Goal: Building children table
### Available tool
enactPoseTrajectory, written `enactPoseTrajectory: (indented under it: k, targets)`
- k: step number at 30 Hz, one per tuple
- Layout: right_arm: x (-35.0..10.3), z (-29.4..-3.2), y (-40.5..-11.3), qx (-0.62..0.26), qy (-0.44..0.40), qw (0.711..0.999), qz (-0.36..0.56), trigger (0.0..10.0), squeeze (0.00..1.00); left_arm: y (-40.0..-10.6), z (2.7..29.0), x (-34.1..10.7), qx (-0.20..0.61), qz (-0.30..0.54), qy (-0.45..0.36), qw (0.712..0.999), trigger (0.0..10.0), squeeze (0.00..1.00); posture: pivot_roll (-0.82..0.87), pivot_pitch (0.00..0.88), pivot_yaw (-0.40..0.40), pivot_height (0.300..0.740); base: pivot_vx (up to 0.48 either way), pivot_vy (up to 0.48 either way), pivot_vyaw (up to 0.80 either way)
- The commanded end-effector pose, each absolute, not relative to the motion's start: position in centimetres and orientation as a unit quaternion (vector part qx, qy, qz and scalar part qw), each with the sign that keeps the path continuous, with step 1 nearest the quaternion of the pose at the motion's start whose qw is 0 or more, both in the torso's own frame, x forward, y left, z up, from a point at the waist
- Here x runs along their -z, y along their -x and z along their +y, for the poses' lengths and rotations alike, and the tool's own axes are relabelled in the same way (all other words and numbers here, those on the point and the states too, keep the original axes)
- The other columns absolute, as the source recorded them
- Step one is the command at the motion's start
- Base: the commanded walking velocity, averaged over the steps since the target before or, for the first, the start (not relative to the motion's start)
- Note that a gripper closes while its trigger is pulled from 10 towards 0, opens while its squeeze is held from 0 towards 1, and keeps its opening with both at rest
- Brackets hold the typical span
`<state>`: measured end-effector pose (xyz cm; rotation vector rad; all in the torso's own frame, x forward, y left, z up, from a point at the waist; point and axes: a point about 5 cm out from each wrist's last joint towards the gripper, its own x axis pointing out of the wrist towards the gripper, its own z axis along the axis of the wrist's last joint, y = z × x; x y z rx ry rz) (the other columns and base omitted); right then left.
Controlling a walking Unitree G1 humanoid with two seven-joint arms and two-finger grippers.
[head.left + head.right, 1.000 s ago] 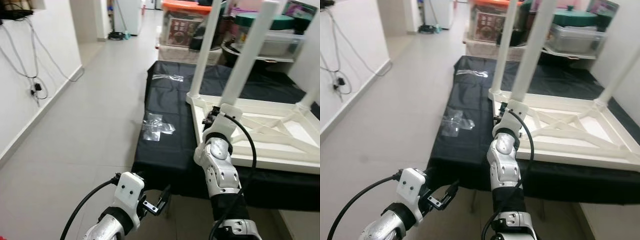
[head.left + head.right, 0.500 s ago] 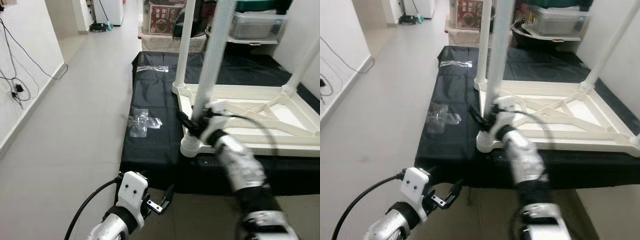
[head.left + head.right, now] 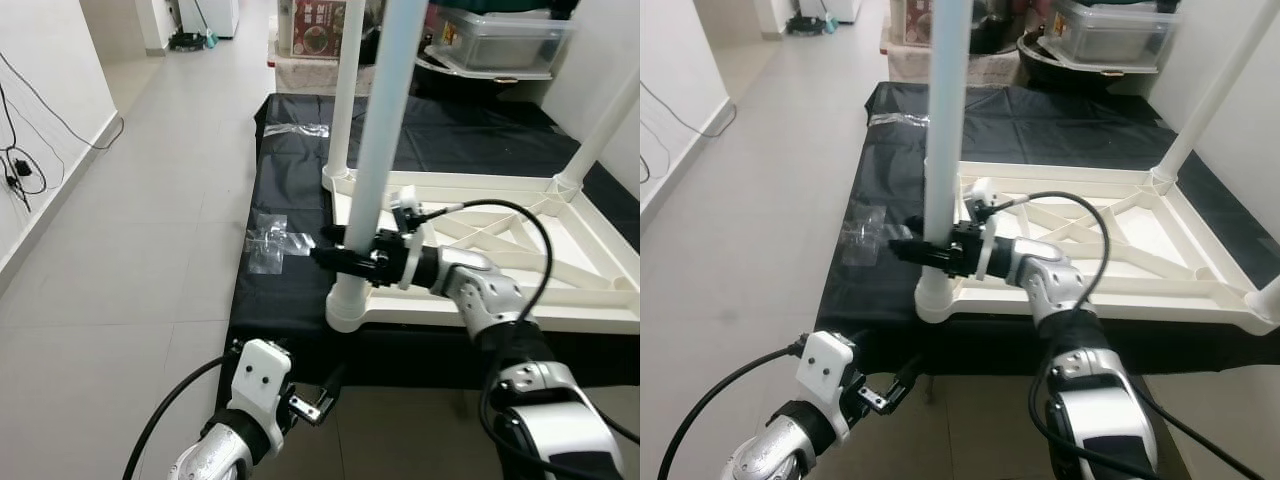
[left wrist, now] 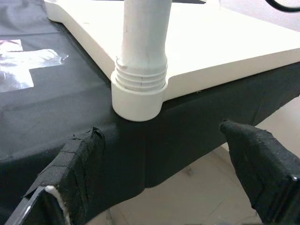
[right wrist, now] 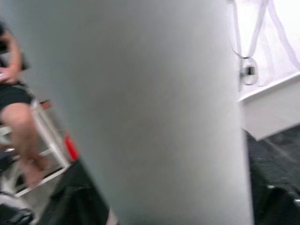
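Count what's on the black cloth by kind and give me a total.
White table frame, upside down: 1
White legs standing up from it: 4
Clear tape pieces: 2
Total: 7

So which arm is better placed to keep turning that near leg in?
Right: the right hand is at the near leg, just above its socket. The left hand hangs low, by the table edge.

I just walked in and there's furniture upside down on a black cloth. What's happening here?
The robot is putting together a small white table, which lies upside down on a black-covered bench. Its right end effector is clamped around the near corner leg, which stands upright in its socket. The left end effector hangs open by the bench's edge.
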<state>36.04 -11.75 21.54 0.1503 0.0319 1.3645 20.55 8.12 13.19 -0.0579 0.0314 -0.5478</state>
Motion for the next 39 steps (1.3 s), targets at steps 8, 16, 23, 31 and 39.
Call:
enactPoseTrajectory:
  k: [8,16,23,31,39]
  targets:
    - [-20.0,-10.7,-35.9,-0.619,-0.044,0.785,-0.002,0.0,0.00,-20.3,8.0,-13.1,0.273,0.020,0.028,0.961,10.0,0.00,0.16,0.100,-0.068,0.740,0.000,0.000,0.00]
    - [-19.2,-12.7,-38.8,-0.323,-0.055,0.945,-0.004,0.0,0.00,-20.3,8.0,-12.9,0.276,0.021,0.028,0.961,10.0,0.00,0.15,0.092,-0.059,0.740,0.000,0.000,0.00]
    - [-17.8,-18.0,-37.9,0.100,-0.055,0.993,0.006,0.0,0.00,-20.3,8.1,-12.8,0.280,0.023,0.026,0.959,10.0,0.00,0.14,0.085,-0.054,0.740,0.000,0.000,0.00]
    - [-16.8,-16.3,-35.8,0.240,-0.131,0.962,0.016,0.0,0.00,-20.3,8.0,-12.8,0.280,0.022,0.025,0.959,10.0,0.00,0.14,0.082,-0.058,0.740,0.000,0.000,0.00]
    - [-18.0,-12.6,-37.1,0.083,-0.145,0.985,-0.038,10.0,1.00,-20.4,8.0,-12.8,0.279,0.023,0.027,0.960,10.0,0.00,0.14,0.091,-0.061,0.740,0.000,0.000,0.00]
